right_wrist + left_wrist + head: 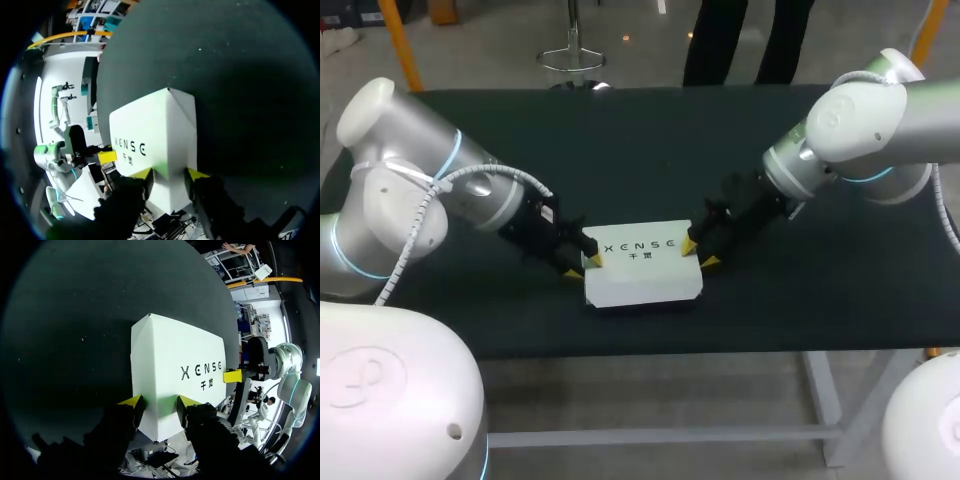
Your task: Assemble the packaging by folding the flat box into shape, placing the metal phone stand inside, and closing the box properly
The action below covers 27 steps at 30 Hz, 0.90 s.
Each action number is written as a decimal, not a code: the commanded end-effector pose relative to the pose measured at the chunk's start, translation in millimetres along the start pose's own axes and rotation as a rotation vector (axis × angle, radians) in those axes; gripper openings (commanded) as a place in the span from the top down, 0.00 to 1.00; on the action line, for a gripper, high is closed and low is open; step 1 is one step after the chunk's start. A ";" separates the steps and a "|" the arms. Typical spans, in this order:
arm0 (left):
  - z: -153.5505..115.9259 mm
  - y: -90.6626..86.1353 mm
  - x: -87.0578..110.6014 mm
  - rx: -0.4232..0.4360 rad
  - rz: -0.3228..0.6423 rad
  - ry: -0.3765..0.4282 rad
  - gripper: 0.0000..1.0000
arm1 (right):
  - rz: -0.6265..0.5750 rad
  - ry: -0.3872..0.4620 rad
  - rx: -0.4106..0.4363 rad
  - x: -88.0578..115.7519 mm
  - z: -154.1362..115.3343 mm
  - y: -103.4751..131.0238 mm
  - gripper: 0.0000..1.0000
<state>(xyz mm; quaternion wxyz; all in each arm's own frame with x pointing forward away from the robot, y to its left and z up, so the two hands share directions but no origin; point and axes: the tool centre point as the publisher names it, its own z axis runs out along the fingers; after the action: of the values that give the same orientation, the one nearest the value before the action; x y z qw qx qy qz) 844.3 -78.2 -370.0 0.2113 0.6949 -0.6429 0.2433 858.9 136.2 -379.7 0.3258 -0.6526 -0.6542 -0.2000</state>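
Spreading across the head view, one dark green table (800, 300) carries everything, and two white-and-grey robot arms come in over it, the left arm (410, 190) from one side and the right arm (860, 130) from the other. One white rectangular cardboard box (645, 265) with dark lettering on its top lies flat and closed near the table's front edge, about midway between the arms. The left hand (582, 265) sits at the box's left end and the right hand (700, 253) at its right end, so four yellow tips in all show from above. The wrist views also show how the fingers meet the box. In the left wrist view the left hand (160, 401) has its two tips spread apart at the near end of the box (175, 350), with white card visible between them; it is clamped, not released. One yellow tip of the other hand shows at the box's far end. The right wrist view shows the same from the opposite end: the right hand (170, 174) is clamped, its tips closed on the end of the box (155, 125), with a single far tip beyond.
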 end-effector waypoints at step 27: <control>-1.8 -5.8 27.0 -0.161 -0.025 0.009 0.54 | 0.050 0.037 0.074 18.5 1.8 8.4 0.57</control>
<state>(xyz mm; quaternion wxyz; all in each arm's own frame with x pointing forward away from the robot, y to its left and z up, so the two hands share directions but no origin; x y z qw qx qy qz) 844.2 -80.9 -355.2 0.2649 0.6860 -0.6467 0.2024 866.5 136.7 -370.6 0.3614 -0.6554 -0.6380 -0.1813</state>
